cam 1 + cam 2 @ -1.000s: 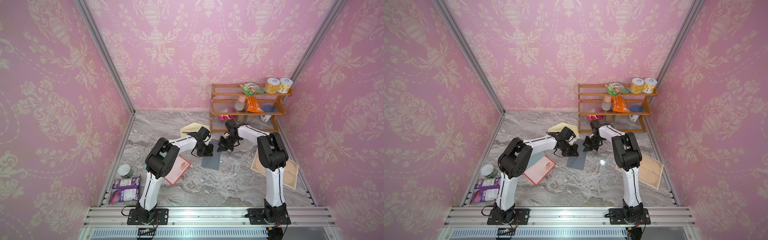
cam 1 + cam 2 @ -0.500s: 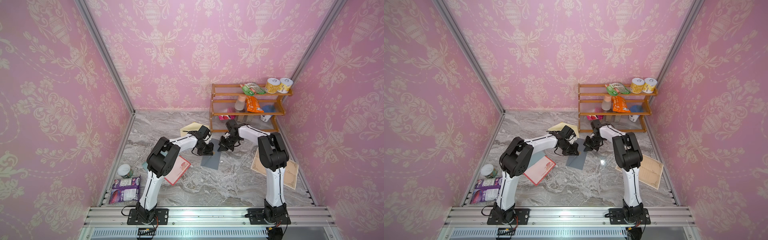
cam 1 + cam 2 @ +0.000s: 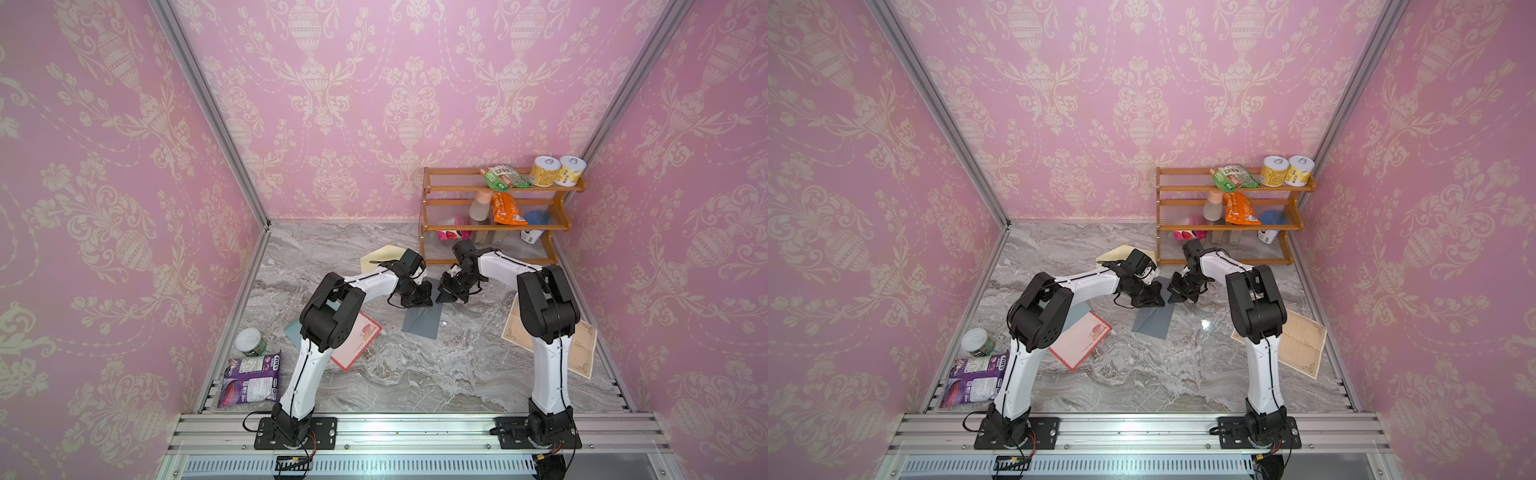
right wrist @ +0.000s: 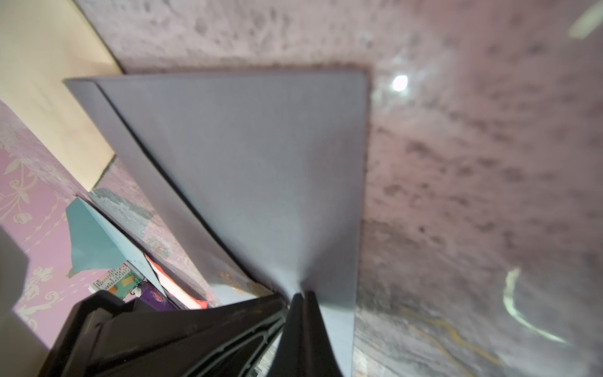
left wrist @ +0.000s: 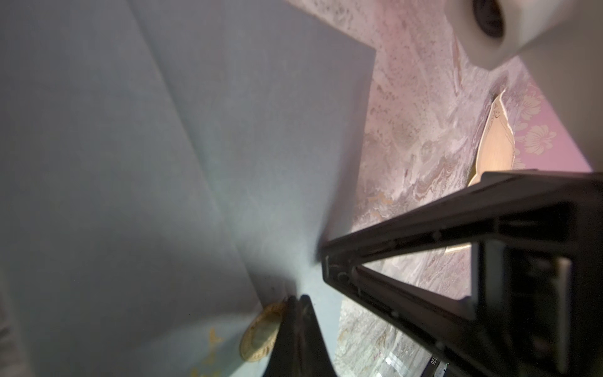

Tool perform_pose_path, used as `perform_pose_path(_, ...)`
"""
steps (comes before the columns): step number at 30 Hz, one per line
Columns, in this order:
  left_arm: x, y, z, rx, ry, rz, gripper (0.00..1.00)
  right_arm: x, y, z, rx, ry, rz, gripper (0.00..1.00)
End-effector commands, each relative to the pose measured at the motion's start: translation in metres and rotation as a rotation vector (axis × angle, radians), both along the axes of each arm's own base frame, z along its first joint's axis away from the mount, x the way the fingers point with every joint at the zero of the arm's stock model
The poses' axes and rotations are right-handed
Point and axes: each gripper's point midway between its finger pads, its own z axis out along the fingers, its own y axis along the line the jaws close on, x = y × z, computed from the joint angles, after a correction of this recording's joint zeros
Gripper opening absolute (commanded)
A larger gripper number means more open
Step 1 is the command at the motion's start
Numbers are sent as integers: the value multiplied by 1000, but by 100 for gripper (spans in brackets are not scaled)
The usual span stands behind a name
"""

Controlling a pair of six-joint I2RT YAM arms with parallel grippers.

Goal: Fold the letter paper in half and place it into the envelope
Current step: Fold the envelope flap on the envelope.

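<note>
The grey-blue letter paper (image 3: 422, 324) (image 3: 1152, 324) lies in two layers at the middle of the marble floor. Both grippers meet over its middle. My right gripper (image 3: 440, 300) (image 4: 301, 295) is shut on the upper layer (image 4: 261, 163), which puckers and lifts at the tips. My left gripper (image 3: 428, 300) (image 5: 297, 298) is shut at the middle too, beside a round gold emblem (image 5: 259, 336) printed on the lower layer. A teal envelope (image 3: 292, 328) (image 4: 91, 241) with a raised flap lies under the left arm. A cream envelope (image 3: 380, 259) lies behind the grippers. I cannot tell which envelope the task means.
A pink red-bordered sheet (image 3: 359, 338) lies on the teal envelope. A tan ornate sheet (image 3: 582, 349) sits under the right arm. A wooden shelf (image 3: 494, 226) with snacks and cans stands at the back right. A can (image 3: 250, 341) and a purple bag (image 3: 249, 380) are at the front left.
</note>
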Motion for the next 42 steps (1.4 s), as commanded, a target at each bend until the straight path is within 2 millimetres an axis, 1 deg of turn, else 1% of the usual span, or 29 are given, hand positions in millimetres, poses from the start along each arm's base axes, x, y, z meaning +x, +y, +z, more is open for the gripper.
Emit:
perform_pose_path(1,-42,61,-64,242,153,13,0,-26,-31,-46,-175,122,-22,0)
perform_pose_path(5,-44,85,-61,258,162,29,0,-23,-30,-46,-174,121,-21,0)
perform_pose_path(7,-43,91,-59,258,163,35,0,-22,-30,-46,-174,121,-21,0)
perform_pose_path(9,-41,92,-58,256,159,30,0,-21,-30,-47,-172,123,-22,0)
perform_pose_path(13,-34,77,-56,239,152,15,0,-21,-29,-48,-172,123,-22,0)
perform_pose_path(18,-22,46,-58,207,152,24,0,-21,-28,-49,-168,127,-26,0)
perform_pose_path(20,-17,38,-61,185,163,55,0,-21,-29,-49,-168,129,-28,0)
perform_pose_path(24,-9,28,-68,148,183,109,0,-22,-29,-50,-167,132,-32,0)
perform_pose_path(28,-6,25,-69,142,189,96,0,-21,-29,-51,-168,132,-34,0)
perform_pose_path(32,-8,31,-67,158,187,79,0,-21,-29,-51,-169,133,-36,0)
perform_pose_path(38,-10,66,-60,200,177,105,0,-21,-30,-50,-174,133,-32,0)
perform_pose_path(40,-14,73,-58,228,170,81,0,-22,-29,-50,-175,132,-30,0)
perform_pose_path(42,-21,75,-58,244,170,49,0,-21,-29,-49,-174,128,-28,0)
